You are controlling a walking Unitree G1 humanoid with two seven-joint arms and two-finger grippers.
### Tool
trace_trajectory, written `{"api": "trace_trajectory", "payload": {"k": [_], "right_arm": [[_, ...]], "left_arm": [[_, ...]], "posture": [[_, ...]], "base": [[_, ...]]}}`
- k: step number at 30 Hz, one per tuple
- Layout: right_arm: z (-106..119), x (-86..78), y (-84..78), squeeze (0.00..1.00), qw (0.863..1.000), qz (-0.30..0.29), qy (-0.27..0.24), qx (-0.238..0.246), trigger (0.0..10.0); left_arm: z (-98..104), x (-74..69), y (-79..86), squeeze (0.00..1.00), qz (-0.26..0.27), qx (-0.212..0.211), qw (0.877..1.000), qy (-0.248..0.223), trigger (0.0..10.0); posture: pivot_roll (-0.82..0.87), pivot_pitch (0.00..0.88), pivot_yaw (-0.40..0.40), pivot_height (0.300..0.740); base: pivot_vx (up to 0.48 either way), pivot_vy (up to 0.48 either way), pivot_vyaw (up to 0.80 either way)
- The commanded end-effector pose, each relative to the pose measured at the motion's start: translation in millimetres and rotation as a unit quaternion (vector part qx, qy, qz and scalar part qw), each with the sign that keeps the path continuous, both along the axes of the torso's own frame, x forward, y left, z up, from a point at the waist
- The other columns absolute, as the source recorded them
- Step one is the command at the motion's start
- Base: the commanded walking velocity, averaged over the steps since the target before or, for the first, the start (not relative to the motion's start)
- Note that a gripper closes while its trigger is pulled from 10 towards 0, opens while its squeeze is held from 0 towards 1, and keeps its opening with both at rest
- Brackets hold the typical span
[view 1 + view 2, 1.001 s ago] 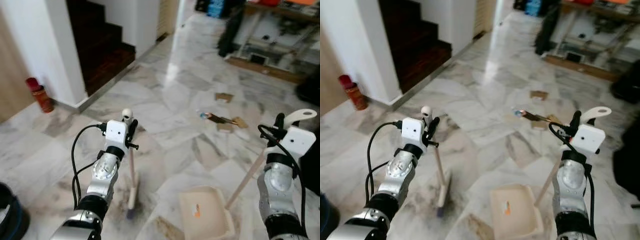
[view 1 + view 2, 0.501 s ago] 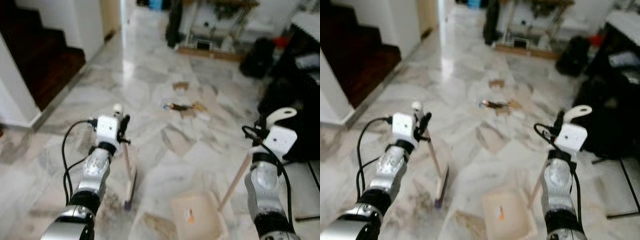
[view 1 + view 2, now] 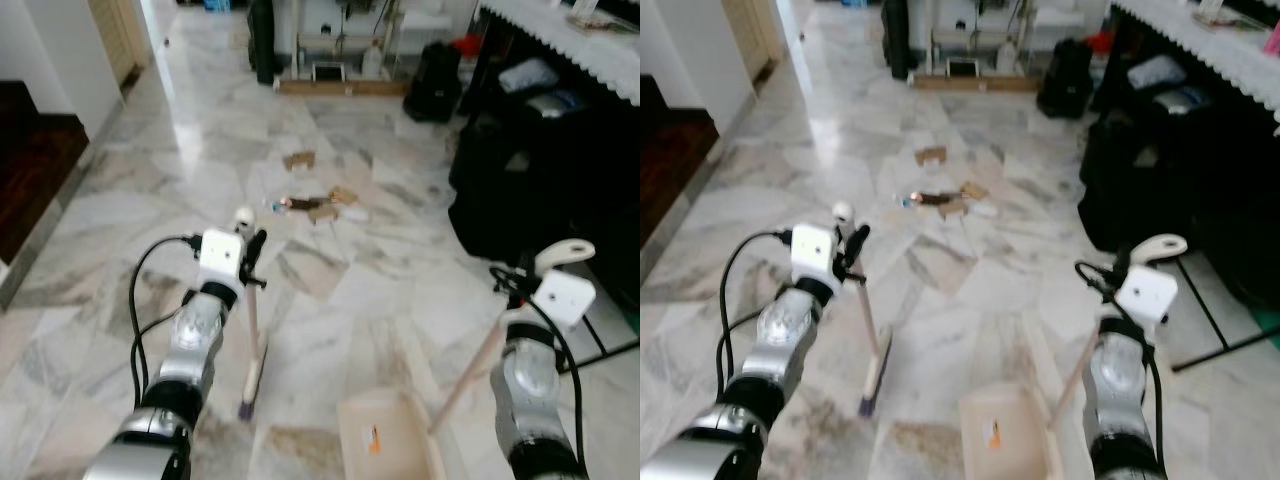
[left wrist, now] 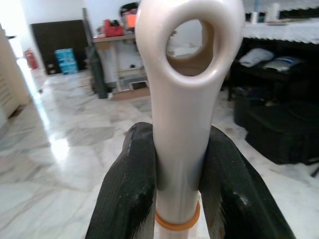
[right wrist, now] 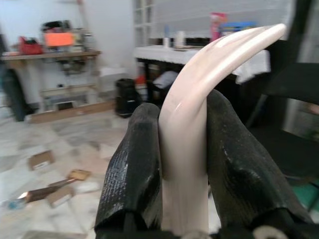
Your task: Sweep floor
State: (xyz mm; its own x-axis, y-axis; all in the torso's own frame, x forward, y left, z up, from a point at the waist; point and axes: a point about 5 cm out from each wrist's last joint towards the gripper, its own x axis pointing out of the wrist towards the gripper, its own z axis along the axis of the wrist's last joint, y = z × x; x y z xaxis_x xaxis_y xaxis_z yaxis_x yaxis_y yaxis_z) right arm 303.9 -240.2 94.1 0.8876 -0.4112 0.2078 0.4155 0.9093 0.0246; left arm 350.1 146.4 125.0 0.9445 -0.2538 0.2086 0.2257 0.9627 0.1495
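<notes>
Left claw [image 4: 175, 199] grips broom [image 3: 250, 345] (dustpan [image 3: 385, 445] right).

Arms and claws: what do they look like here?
Both arms are silver metal with black joint bands, each topped by a white boxy wrist module. Black cables loop from the left arm and the right arm. Each claw has two long black fingers, matte and slightly textured.

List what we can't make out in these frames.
- Orange scrap in the dustpan: too small, head views.
- Litter ahead on the floor: small and blurred; cardboard bits, the rest unclear.
- Broom bristles: edge-on, blurred.
- Dustpan front lip: cut off by the frame's bottom edge.
</notes>
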Motion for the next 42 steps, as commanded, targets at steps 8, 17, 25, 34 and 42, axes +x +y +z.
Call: {"api": "trace_trajectory", "payload": {"k": [8, 17, 25, 34, 42], "right_arm": [[-7.3, -2.1, -6.4, 0.0, 1.0, -0.001, 0.013, -0.018, 10.0], [-17.1, -5.0, -16.6, 0.0, 0.998, -0.015, 0.043, -0.038, 10.0], [-32.7, -19.3, -28.4, 0.0, 0.996, -0.049, 0.068, -0.033, 10.0], [-19.8, -17.9, -33.6, 0.0, 0.996, -0.08, 0.026, -0.042, 10.0], [-6.8, -8.7, -27.5, 0.0, 0.995, -0.084, -0.005, -0.058, 10.0]], "left_arm": [[-0.5, -3.0, 1.0, 0.0, -0.011, 0.008, 1.0, 0.0, 10.0], [-0.4, -5.7, 6.3, 0.0, -0.017, 0.016, 1.0, 0.003, 10.0], [1.1, -6.9, 7.3, 0.0, -0.027, 0.023, 0.999, 0.005, 10.0], [2.2, -8.2, 7.1, 0.0, -0.032, 0.024, 0.999, 0.002, 10.0], [6.3, -9.4, 8.3, 0.0, -0.038, 0.027, 0.999, -0.003, 10.0]], "posture": [[0.13, 0.0, -0.029, 0.74], [0.14, 0.012, 0.0, 0.74], [0.15, 0.017, 0.019, 0.74], [0.16, 0.011, 0.026, 0.74], [0.18, 0.033, 0.042, 0.74]], "base": [[0.0, 0.0, 0.0], [0.0, 0.0, 0.0], [0.0, 0.0, 0.0], [0.0, 0.0, 0.0], [0.0, 0.0, 0.0]]}}
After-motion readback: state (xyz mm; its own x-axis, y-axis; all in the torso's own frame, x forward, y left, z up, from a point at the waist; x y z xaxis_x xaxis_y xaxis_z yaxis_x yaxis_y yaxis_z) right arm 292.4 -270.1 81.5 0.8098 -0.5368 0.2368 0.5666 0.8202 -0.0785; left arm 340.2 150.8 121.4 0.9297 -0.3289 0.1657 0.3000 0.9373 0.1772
